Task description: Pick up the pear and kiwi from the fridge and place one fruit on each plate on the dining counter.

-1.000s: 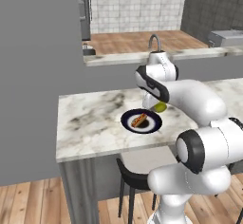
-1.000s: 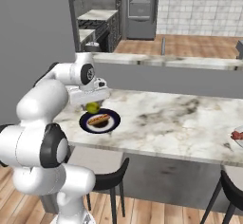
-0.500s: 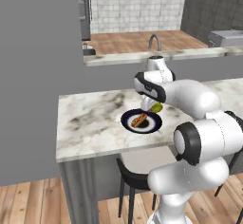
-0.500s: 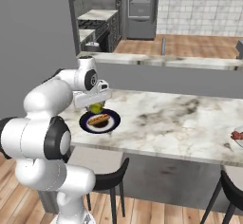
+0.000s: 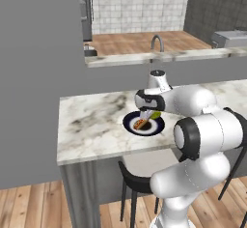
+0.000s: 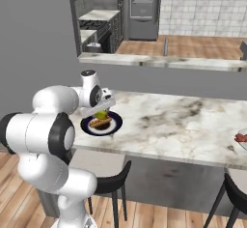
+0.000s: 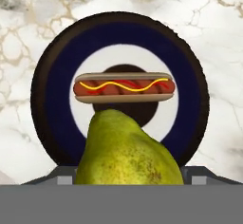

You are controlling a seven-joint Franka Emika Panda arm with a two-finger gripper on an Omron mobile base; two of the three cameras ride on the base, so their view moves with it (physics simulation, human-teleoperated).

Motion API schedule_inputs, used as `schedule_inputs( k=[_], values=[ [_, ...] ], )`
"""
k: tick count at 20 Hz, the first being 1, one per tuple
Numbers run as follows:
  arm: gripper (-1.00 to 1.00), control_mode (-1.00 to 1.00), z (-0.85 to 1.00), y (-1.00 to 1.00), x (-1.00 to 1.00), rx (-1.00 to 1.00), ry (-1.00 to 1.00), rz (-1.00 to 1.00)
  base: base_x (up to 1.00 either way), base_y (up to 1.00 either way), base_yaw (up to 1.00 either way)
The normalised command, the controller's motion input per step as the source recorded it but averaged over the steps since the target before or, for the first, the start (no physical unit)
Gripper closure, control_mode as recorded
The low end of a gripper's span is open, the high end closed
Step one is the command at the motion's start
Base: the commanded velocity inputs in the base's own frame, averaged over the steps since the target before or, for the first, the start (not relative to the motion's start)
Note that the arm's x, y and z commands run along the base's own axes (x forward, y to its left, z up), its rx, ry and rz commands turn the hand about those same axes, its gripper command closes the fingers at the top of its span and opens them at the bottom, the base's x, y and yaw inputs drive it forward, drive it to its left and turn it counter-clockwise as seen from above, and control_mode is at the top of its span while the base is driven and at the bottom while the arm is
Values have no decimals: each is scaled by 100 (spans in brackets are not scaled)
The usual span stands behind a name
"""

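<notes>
The long white-and-grey marbled dining counter (image 5: 91, 121) runs across both base views on its plain grey base, with dark stools tucked under its near edge. Behind it stands a second grey counter with a curved tap (image 5: 157, 42). Far back in the right base view is the tall grey fridge (image 6: 143, 5).

On the dining counter, near its near edge and toward the arm's end, lies a round plate with a dark navy rim and white centre (image 5: 130, 124). In the hand view the plate (image 7: 52, 76) carries a hot dog in a bun with a yellow squiggle of mustard (image 7: 124, 87), lying across the white centre.

The two-finger gripper (image 5: 149, 114) hangs just above this plate, over its far-right part in the left base view. The gripper (image 6: 100, 113) holds the small yellow-green pear (image 6: 101, 114) between its fingers, jaws partly apart and closed against the fruit's sides. In the hand view the pear (image 7: 128, 154) rises from the bottom, its narrow end reaching toward the hot dog and covering the near part of the plate. Whether the pear touches the plate cannot be told.

At the far right edge of the right base view, another plate with something red on it (image 6: 240, 138) sits on the same counter, well apart from the first.
</notes>
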Motion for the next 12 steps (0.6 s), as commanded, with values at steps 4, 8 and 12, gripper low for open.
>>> schedule_inputs(
  k=[4,8,12],
  values=[
    [100,-100,-37,-7,28,0,-10,0,0,0,0],
    [100,-100,-33,0,8,0,-3,-1,0,0,0],
    [100,-100,-28,0,0,0,-5,0,0,0,0]
  ],
)
